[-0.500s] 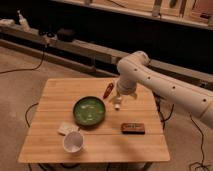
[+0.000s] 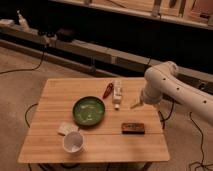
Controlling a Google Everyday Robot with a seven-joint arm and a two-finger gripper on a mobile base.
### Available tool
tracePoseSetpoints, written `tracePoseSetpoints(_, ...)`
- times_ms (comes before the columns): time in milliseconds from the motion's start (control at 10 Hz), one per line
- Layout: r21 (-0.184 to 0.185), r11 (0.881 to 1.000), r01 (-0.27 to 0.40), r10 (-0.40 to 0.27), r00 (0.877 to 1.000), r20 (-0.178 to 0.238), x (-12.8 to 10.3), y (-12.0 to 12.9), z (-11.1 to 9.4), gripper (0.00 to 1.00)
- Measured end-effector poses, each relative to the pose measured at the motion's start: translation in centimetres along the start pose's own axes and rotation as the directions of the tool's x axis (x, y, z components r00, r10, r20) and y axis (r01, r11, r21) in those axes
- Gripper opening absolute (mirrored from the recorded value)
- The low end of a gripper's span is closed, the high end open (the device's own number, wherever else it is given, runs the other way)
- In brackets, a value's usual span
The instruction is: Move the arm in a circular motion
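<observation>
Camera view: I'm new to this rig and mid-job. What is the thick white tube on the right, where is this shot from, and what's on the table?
The thick white tube is the robot's single arm, reaching in from the right. Its small tip is the gripper, the part that grasps. It hangs over the right part of the wooden table, and it holds nothing. There are two pictures from the same camera, one earlier and one now, looking down at the table from above. Where that camera is mounted is not known. On the table lie a green bowl, a white cup with a pale pad beside it, a dark flat box, a red object and a small white object.
</observation>
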Motion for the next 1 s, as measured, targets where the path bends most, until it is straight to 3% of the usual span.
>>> tracePoseSetpoints(300, -0.021, 1.0, 0.009, -0.007, 0.998, 0.068, -6.1, -2.8, 0.5, 0.8)
tracePoseSetpoints(500, -0.026, 0.995, 0.097, -0.095, 0.993, 0.074, -10.1, -8.5, -0.4, 0.8)
tracePoseSetpoints(700, -0.024, 0.978, 0.209, -0.207, 0.976, 0.069, -12.9, -13.8, -1.5, 0.8)
tracePoseSetpoints(800, -0.018, 0.962, 0.271, -0.27, 0.961, 0.056, -13.6, -16.7, -2.1, 0.8)
tracePoseSetpoints(1000, 0.003, 0.928, 0.372, -0.372, 0.928, 0.006, -12.7, -22.1, -3.8, 0.8)
